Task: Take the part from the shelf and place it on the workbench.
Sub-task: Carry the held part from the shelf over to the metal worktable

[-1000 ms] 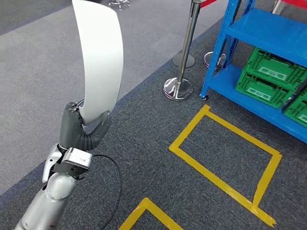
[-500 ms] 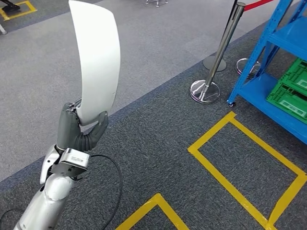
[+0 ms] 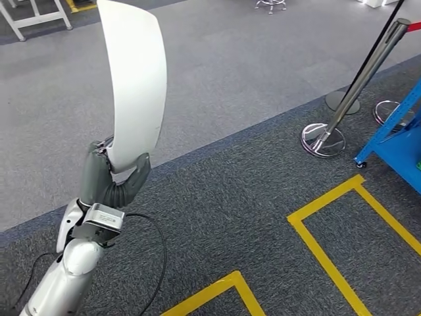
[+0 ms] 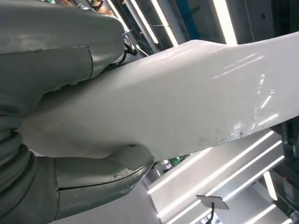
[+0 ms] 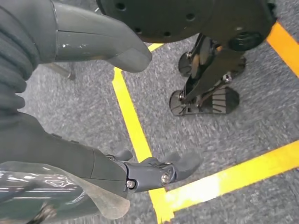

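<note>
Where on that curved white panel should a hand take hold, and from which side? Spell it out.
Probably at the narrow lower end, coming from below. The white panel stands nearly upright, tapering toward the bottom, where the left hand already grips it: the thumb presses one face and the fingers wrap the other. The thin sheet suits a pinch across its faces; the broad upper part looks too wide.

Grey carpet (image 3: pixel 238 72) covers the floor — paler far off, darker near. Yellow tape (image 3: pixel 318 247) marks boxes on the dark part. A chrome stanchion (image 3: pixel 355 89) leans on its round base, just beside a blue shelf (image 3: pixel 399 141) at the right edge — white table legs (image 3: pixel 35 16) stand far left.
</note>
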